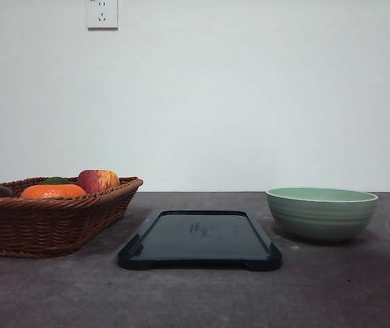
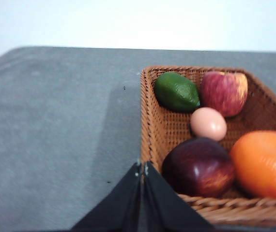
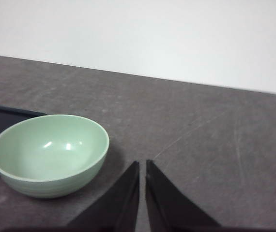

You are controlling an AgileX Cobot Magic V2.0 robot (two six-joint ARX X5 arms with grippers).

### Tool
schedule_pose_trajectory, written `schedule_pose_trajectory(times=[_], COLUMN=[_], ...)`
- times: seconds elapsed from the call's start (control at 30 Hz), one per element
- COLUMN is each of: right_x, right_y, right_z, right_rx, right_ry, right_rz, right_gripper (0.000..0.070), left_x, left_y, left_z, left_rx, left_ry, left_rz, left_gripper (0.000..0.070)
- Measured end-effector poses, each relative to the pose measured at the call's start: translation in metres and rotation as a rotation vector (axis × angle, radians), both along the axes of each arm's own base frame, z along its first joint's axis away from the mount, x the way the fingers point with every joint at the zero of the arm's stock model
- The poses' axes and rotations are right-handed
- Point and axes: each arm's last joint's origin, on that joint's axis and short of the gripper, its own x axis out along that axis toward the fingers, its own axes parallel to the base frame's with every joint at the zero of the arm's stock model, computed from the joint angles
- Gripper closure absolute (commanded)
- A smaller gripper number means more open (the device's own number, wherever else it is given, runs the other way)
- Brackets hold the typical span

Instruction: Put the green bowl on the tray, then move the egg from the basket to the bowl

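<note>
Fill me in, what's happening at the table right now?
Nothing is being handled yet. The green bowl sits on the table to the right of the tray, not on it. The egg lies in the basket among fruit. The left gripper is shut near the basket's rim; the right gripper is shut beside the bowl.

Setting looked like a lab bench, staged for testing: bare grey tabletop (image 1: 332,287) against a plain white wall (image 1: 250,102) with two sockets (image 1: 102,14), props laid out apart, no household clutter.
</note>
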Motion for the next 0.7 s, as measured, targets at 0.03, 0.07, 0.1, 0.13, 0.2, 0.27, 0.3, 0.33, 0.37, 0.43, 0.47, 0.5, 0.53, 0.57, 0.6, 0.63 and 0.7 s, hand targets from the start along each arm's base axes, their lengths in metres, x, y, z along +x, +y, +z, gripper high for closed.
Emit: schedule_pose_trajectory(times=[0.03,0.07,0.1,0.13,0.2,0.27,0.3,0.33,0.37,0.43,0.47,0.5,0.53,0.57,0.6,0.63,0.7], right_x=[0.0,0.0,0.0,0.0,0.0,0.0,0.0,0.0,0.0,0.0,0.0,0.0,0.0,0.0,-0.001,-0.001,-0.003], right_y=[0.0,0.0,0.0,0.0,0.0,0.0,0.0,0.0,0.0,0.0,0.0,0.001,0.001,0.002,0.002,0.002,0.003], right_z=[0.0,0.0,0.0,0.0,0.0,0.001,0.001,0.002,0.002,0.002,0.004,0.006,0.008,0.011,0.013,0.015,0.022], right_rx=[0.033,0.068,0.105,0.147,0.215,0.276,0.302,0.334,0.363,0.43,0.459,0.483,0.501,0.514,0.522,0.528,0.535], right_ry=[0.003,0.007,0.01,0.013,0.018,0.016,0.015,0.017,0.021,0.02,0.012,-0.003,-0.019,-0.039,-0.049,-0.049,-0.039], right_rz=[0.001,0.0,-0.004,-0.012,-0.018,-0.02,-0.02,-0.02,-0.021,-0.017,-0.008,0.013,0.037,0.063,0.084,0.093,0.101], right_gripper=[0.0685,0.0689,0.069,0.069,0.069,0.069,0.069,0.0691,0.069,0.0691,0.0691,0.0692,0.0693,0.0693,0.0693,0.0693,0.0693], left_x=[0.0,0.0,0.0,0.0,0.0,0.0,0.001,0.001,0.001,0.001,0.001,0.001,0.0,0.0,-0.001,-0.001,-0.001], left_y=[0.0,0.0,0.0,0.0,0.0,0.0,0.0,0.0,0.0,0.0,0.0,0.0,0.0,0.0,0.0,0.0,0.0], left_z=[0.0,0.0,0.0,0.0,0.001,0.003,0.005,0.007,0.009,0.015,0.018,0.023,0.027,0.031,0.034,0.036,0.038], left_rx=[-0.049,-0.099,-0.149,-0.207,-0.313,-0.434,-0.494,-0.561,-0.619,-0.702,-0.721,-0.729,-0.727,-0.715,-0.697,-0.675,-0.645], left_ry=[0.0,0.001,0.001,0.0,-0.005,-0.029,-0.046,-0.066,-0.085,-0.139,-0.175,-0.22,-0.263,-0.305,-0.336,-0.343,-0.327], left_rz=[0.008,0.016,0.023,0.032,0.048,0.061,0.065,0.067,0.068,0.056,0.044,0.028,0.011,-0.004,-0.015,-0.017,-0.01], left_gripper=[0.07,0.07,0.07,0.07,0.07,0.07,0.07,0.07,0.07,0.07,0.07,0.07,0.07,0.07,0.07,0.07,0.07])
